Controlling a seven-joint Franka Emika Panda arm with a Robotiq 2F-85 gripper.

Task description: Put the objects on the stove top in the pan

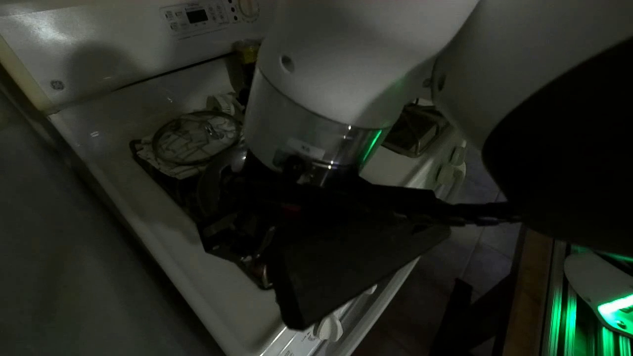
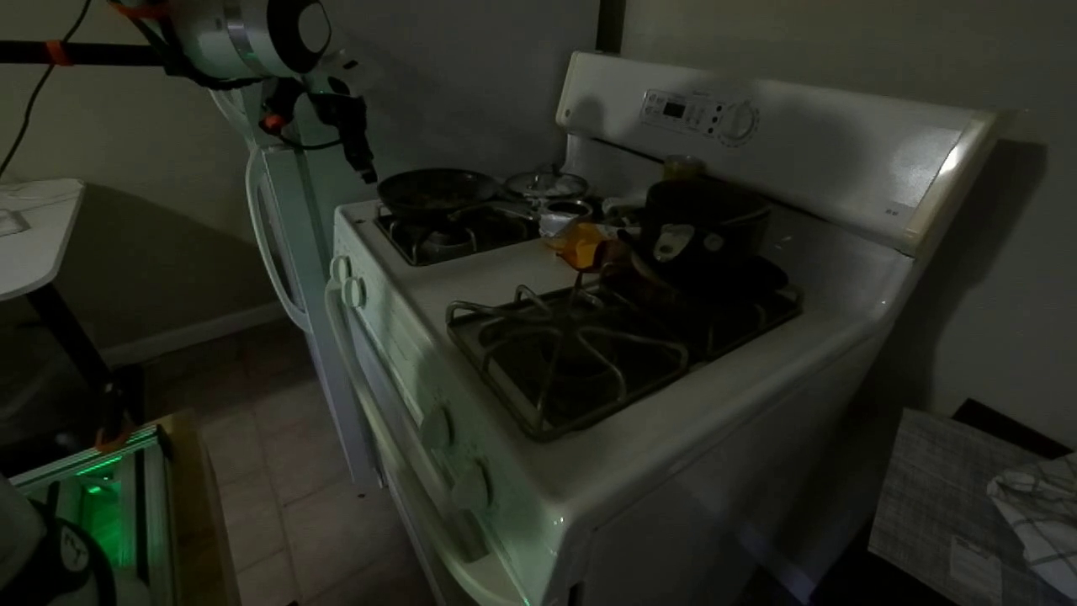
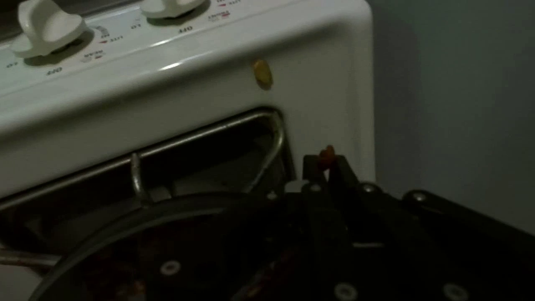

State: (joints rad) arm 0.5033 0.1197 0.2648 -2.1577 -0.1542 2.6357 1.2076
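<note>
The white stove top shows in both exterior views and in the wrist view. A small yellowish piece lies on its front strip near the corner, beside the burner grate. The dark round pan sits on the far front burner; its rim shows at lower left in the wrist view. My gripper is nearly closed, its tips shut on a small orange-red piece. In an exterior view my gripper is beside the pan's outer edge. Elsewhere the tips are lost in the dark.
A glass lid lies behind the pan. A silver foil-lined dish, an orange item and a taller dark pot stand farther along the stove. Raised burner grates cover the near side. A wall borders the stove's side.
</note>
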